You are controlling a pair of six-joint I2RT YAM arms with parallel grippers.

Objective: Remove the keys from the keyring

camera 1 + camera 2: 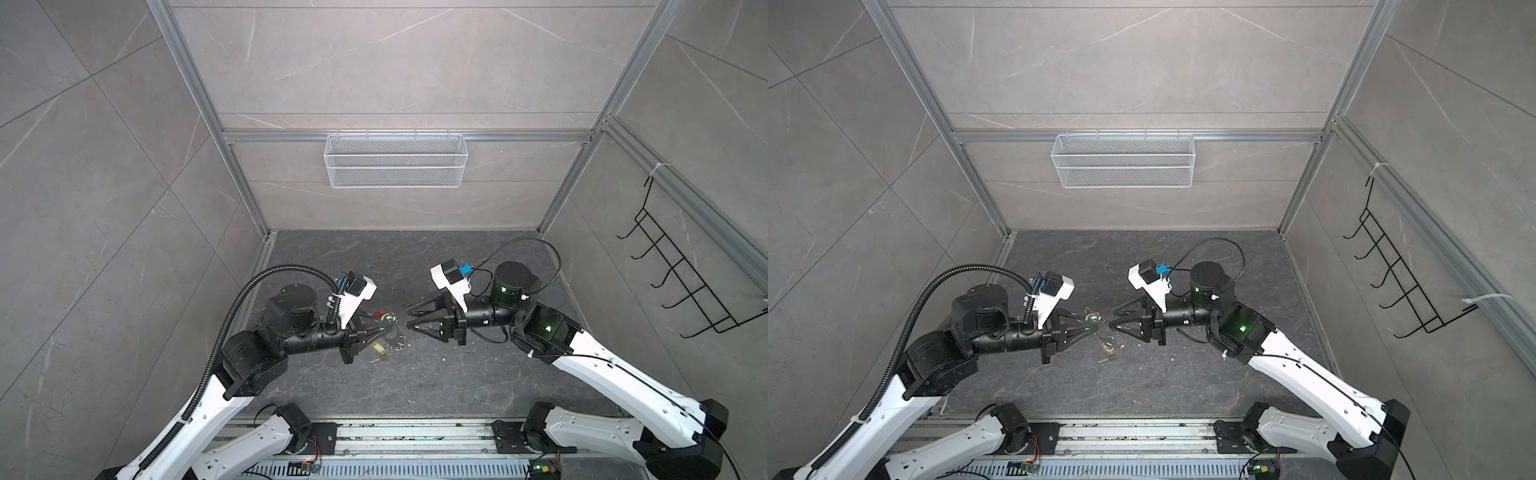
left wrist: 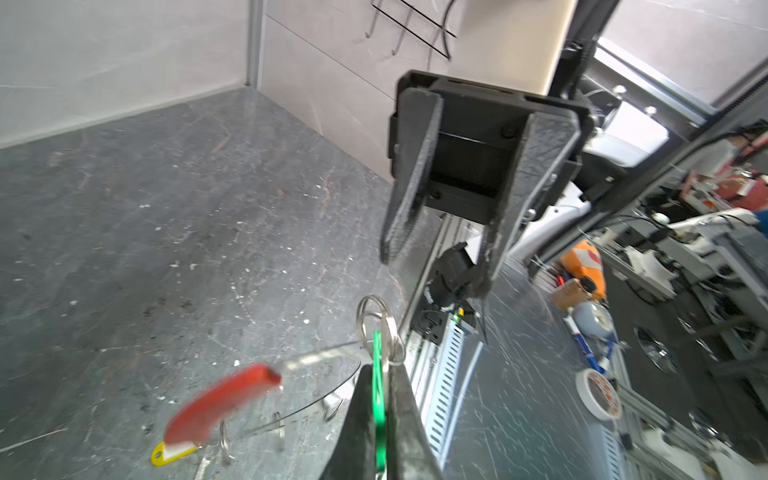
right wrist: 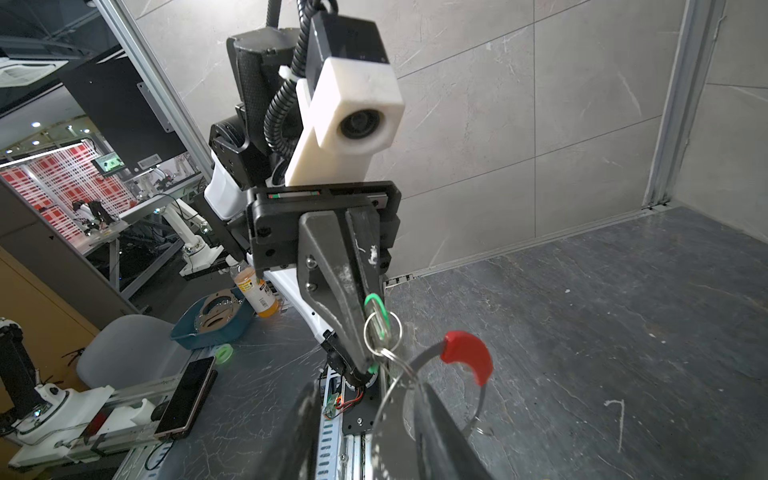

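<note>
The left gripper (image 1: 388, 328) has its fingers (image 2: 359, 419) clenched on the oblong plastic green tag (image 2: 377, 376), which stands edge-on between them. Both wrist views show this pinch. At the end of the tag that sticks out past the left gripper's tips hangs a silver metal split ring (image 3: 382, 332). The thin dark grey wire keyring (image 3: 415, 360) threads through this ring, so it dangles from the left gripper. Its curved plastic red sleeve (image 3: 467, 353) sits just beyond the left gripper's tips and looks blurred in the left wrist view. I cannot tell whether the hoop's low end touches the dark grey marbled desk (image 1: 436, 374).

The right gripper (image 1: 409, 318) faces the left gripper tip to tip, near it but apart in both top views. Its fingers (image 2: 409, 195) are released and spread, gripping nothing. In the right wrist view the hoop's wire shows in the gap between them.

The oblong plastic yellow tag (image 1: 377, 346) lies flat on the desk just beside the left gripper's tips, on the side toward the arm bases. I cannot tell whether it is on the keyring.
</note>
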